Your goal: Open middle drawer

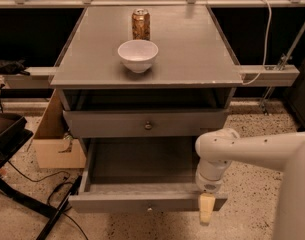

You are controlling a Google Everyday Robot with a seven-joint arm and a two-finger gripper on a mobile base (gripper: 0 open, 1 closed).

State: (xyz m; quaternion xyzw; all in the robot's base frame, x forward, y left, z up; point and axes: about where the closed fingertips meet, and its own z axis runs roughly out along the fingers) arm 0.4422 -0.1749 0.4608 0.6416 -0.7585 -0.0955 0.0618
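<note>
While at the right end of the open middle drawer (117,202), claw (207,214) state unclear; bowl (138,55), can (141,24) above.

We take this for a lab: speckled stone floor (252,134) beneath the gripper (206,210), which hangs low before the grey wooden cabinet (192,49); a brown cardboard box (54,144) well left of it, a loose white cable (267,34) far behind.

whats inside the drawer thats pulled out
The pulled-out drawer shows only bare grey floor. Its back is covered by the upper drawer, its right front corner by the arm. The claw hangs at its front's right end.
</note>
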